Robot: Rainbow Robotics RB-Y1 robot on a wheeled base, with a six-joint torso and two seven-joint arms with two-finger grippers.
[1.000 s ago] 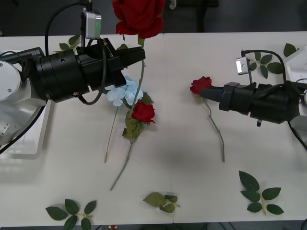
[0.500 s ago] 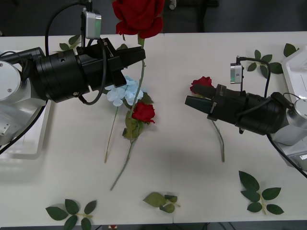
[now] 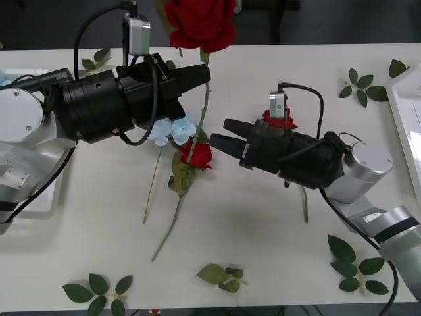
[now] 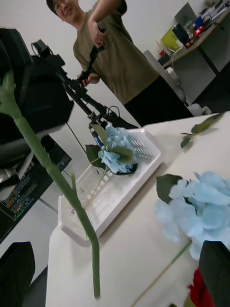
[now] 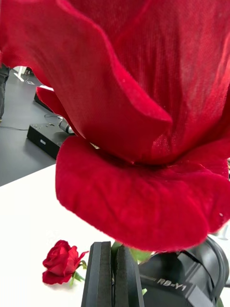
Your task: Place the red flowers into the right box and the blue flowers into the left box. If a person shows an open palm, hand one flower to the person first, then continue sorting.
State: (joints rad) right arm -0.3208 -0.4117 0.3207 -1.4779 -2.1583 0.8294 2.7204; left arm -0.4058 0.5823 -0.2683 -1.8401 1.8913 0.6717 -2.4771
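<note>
Since half a second ago we see the right gripper (image 3: 225, 135) has swung further left across the tabletop (image 3: 263, 224), its black fingers parted and empty, now pointing at the stem hanging from the left gripper (image 3: 205, 70). The rose it was beside, a red flower (image 3: 279, 120) lying on the tabletop, now sits mostly behind its wrist. The left gripper has shifted slightly right, and its fingers stay clamped on the stem just under the raised red rose (image 3: 200, 23).

From the front we also see another red rose (image 3: 197, 154) and a blue flower (image 3: 172, 130) lying together below the left arm, with loose leaf sprigs (image 3: 355, 263) scattered near the tabletop's edges.

The right wrist view gives us what the front does not: the left box (image 4: 139, 172) with a blue hydrangea (image 4: 116, 150) already inside it, and the held green stem (image 4: 57, 182) hanging free above the tabletop. The left wrist view shows the two fingers (image 5: 102, 273) pressed together under the rose head (image 5: 139, 120).
</note>
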